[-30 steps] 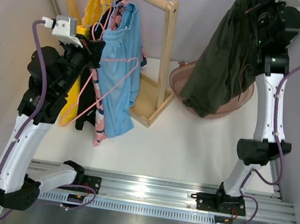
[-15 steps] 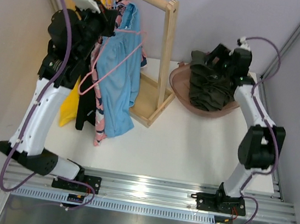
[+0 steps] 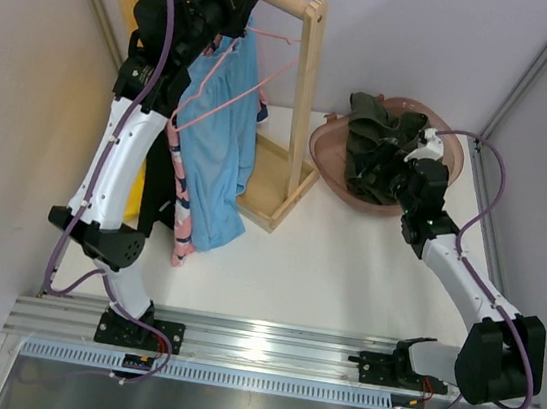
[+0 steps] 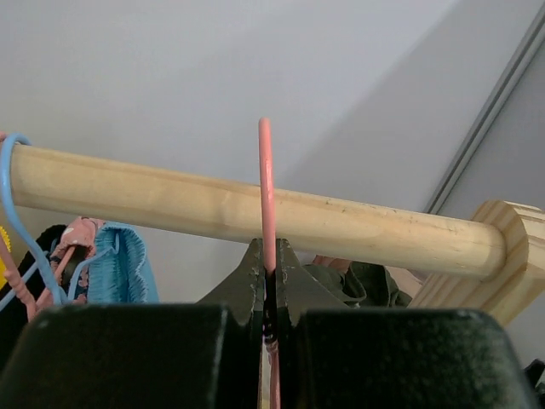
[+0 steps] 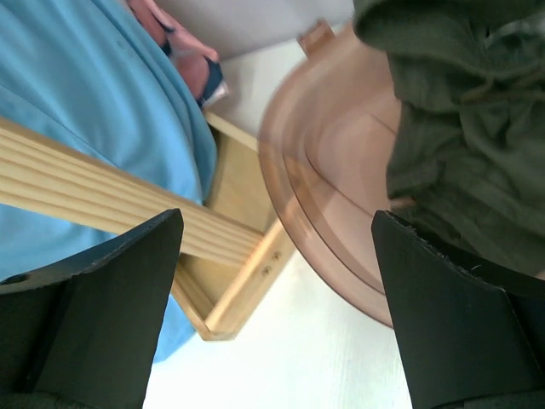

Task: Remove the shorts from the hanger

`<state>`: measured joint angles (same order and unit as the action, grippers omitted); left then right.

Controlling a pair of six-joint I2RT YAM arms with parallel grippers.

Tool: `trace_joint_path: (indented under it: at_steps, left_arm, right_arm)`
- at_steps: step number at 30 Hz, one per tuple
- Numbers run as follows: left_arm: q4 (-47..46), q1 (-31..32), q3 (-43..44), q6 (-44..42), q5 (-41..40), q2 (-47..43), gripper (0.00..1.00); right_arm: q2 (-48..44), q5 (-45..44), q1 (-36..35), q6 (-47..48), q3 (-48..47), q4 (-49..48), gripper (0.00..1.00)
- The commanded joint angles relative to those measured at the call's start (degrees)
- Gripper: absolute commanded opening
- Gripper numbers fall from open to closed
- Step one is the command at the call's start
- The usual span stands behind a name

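Dark green shorts (image 3: 377, 148) lie loose in the pinkish plastic bowl (image 3: 323, 153) right of the round wooden rail (image 4: 358, 228), right tool (image 5: 274, 298) gaping wide near them, left tool (image 4: 271, 315) clamped on the thin pink wire hanger (image 4: 266, 196) at the rail: hook it fully over before releasing.

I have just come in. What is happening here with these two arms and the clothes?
The left gripper is shut on the wire of the pink hanger and holds it up at the wooden rail of the rack. The dark green shorts lie bunched in the brown basin on the right, off the hanger. The right gripper is open beside the basin and holds nothing.
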<state>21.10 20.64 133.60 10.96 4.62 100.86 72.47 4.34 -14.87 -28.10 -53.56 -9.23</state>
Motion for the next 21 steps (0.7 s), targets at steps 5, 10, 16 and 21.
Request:
trace_joint_path:
  at_steps: [5, 10, 16, 21]
  left_arm:
    - [0.25, 1.41, 4.74, 4.33, 6.81, 3.82, 0.00]
    - [-0.10, 2.12, -0.97, 3.98, 8.73, 0.83, 0.00]
    - [3.85, 2.47, -2.03, 3.11, 12.60, 0.83, 0.00]
    - [6.75, 2.65, -1.59, 2.05, 11.90, 1.27, 0.00]
  right_arm:
    - [-0.92, -0.82, -1.21, -1.79, 4.08, -3.95, 0.99]
    - [-1.01, -0.47, -1.21, -2.05, 4.08, -4.04, 0.99]
    - [-1.80, 0.14, -1.65, -3.01, 5.04, -4.13, 0.99]
    - [-3.38, -0.12, -1.91, -3.28, 6.10, -3.43, 0.99]
